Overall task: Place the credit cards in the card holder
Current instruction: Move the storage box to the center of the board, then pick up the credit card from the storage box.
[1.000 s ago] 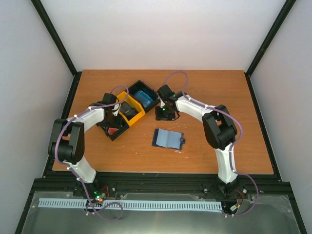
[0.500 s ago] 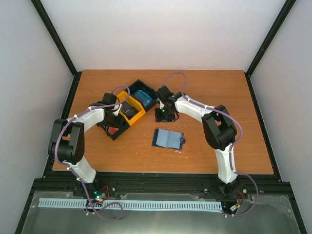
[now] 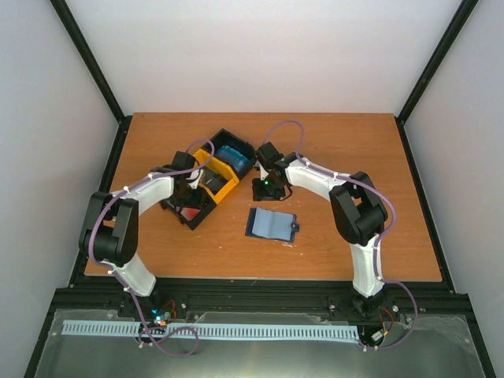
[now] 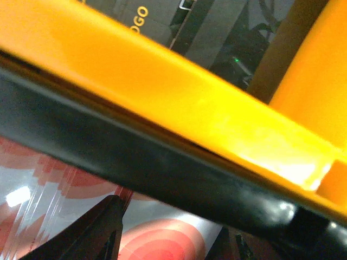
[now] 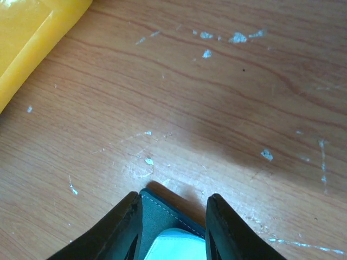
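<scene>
A red credit card with pale pink rings lies in the near black section of the bin; in the top view the card shows as a red patch. My left gripper is down inside that section with its fingers apart over the card's face, and stands at the bin's near end from above. The card holder lies open and flat on the table. My right gripper hovers at its far edge, open. The holder's stitched dark corner shows between those fingers.
The black-and-yellow bin sits left of centre, and its yellow and black walls fill the left wrist view. A bright blue bundle lies in its far section. A yellow bin corner shows at the right wrist view's upper left.
The bin and my left gripper have shifted a little to the right. The right gripper has edged slightly toward the near side. The card holder has not moved.
</scene>
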{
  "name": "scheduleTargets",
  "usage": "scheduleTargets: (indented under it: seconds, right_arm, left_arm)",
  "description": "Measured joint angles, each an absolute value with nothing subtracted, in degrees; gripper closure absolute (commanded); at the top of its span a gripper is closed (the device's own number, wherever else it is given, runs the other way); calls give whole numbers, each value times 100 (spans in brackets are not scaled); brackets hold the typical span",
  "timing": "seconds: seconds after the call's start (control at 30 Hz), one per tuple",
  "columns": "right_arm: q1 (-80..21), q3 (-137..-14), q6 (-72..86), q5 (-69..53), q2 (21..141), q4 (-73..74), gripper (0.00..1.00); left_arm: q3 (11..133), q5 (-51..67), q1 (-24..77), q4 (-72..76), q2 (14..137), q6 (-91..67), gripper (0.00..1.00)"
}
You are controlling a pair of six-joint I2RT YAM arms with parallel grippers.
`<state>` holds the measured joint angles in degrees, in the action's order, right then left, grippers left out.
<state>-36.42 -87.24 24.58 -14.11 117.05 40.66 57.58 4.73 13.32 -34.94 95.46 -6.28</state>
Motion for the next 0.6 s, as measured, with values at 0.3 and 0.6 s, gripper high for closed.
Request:
scheduleTargets:
  seconds: [0.3,0.6]
  right_arm:
    - [-3642,-8409,2311,-1369,11476,4007,66]
    - [-3642,-8329,2187,-1236,11312,4012,66]
  left_arm:
    - [5778,167,1608,-3765,9421,-1011,36]
    - [5865,49,1614,-3898,9437,-871,49]
